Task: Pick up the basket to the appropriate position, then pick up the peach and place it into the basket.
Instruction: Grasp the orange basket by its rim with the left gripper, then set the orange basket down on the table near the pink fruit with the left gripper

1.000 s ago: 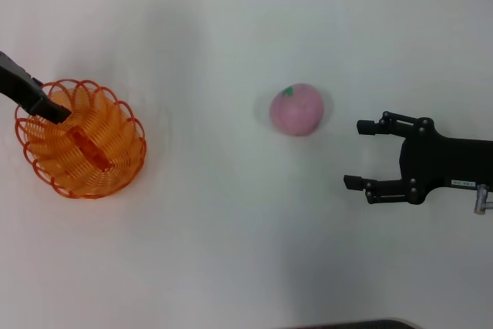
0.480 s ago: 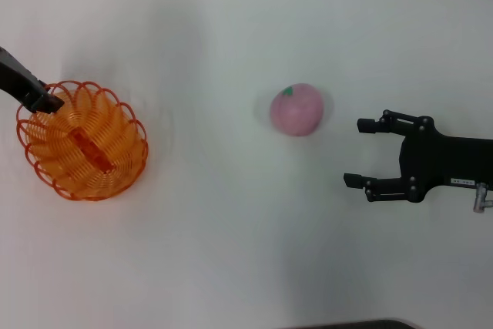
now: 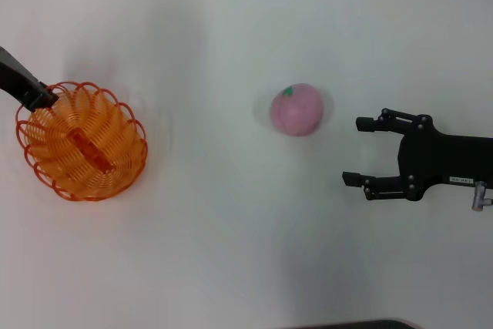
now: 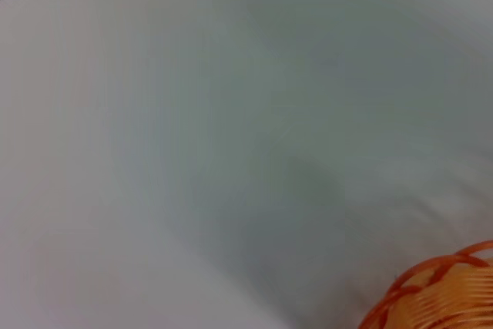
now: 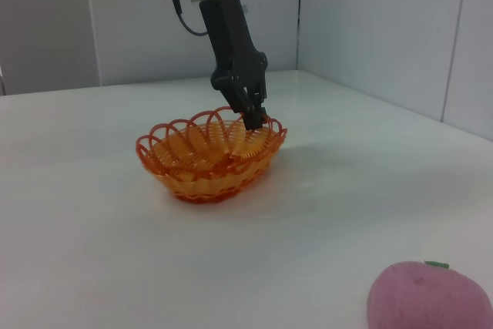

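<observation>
- Currently, the left gripper [image 3: 42,100] is positioned at the far-left rim of the basket [image 3: 82,141]; in the right wrist view its fingertips [image 5: 253,119] are seen at a rim loop, but whether they are clamped on the wire or merely touching it cannot be told.
- Risk — tipping: the basket is engaged at one edge only. If it is lifted from that single loop, a tilt or swing away from the gripper is to be expected, and the thin scalloped wire could slip out of the fingers.
- Risk — dragging: if the hold is shallow, the basket may be pushed across the white table [image 3: 231,252] rather than carried.
- Risk — reach: the basket sits at the far left, well apart from the peach [image 3: 296,109], which lies right of centre. If it is left there, a long transfer is required.
- The right gripper [image 3: 362,150] is held open, just right of the peach and slightly nearer — not touching it. A round, soft fruit may roll if nudged by one finger first.
- Container contents: no fruit is seen in the basket; only its own orange ribbing shows inside.
</observation>
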`<action>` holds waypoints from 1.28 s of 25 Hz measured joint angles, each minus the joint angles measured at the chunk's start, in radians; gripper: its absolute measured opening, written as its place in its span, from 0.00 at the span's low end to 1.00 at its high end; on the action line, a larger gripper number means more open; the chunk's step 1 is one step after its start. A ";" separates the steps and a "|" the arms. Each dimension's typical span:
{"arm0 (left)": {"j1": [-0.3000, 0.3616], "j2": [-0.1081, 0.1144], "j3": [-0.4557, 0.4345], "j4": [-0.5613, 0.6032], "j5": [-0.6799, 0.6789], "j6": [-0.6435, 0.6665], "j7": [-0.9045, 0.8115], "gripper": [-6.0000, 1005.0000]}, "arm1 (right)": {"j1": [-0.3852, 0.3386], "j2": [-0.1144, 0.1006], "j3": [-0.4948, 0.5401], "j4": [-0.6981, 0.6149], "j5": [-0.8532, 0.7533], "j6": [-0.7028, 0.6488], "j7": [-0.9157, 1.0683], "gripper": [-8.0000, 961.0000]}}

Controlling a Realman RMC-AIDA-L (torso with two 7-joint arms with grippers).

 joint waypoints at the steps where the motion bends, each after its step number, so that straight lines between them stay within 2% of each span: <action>1: 0.000 0.000 -0.002 0.000 0.000 0.001 -0.001 0.15 | 0.000 0.000 0.000 0.000 0.000 0.000 0.000 0.95; 15: -0.021 0.007 -0.008 -0.002 0.000 0.037 -0.053 0.11 | 0.001 0.000 0.000 0.000 0.000 0.003 0.000 0.95; 21: -0.064 0.038 -0.025 -0.030 0.000 0.097 -0.131 0.10 | 0.001 0.000 0.000 0.003 0.000 0.007 0.000 0.95; 32: -0.112 0.065 -0.094 -0.048 -0.002 0.222 -0.230 0.07 | 0.003 0.000 0.000 0.009 0.000 0.009 0.000 0.95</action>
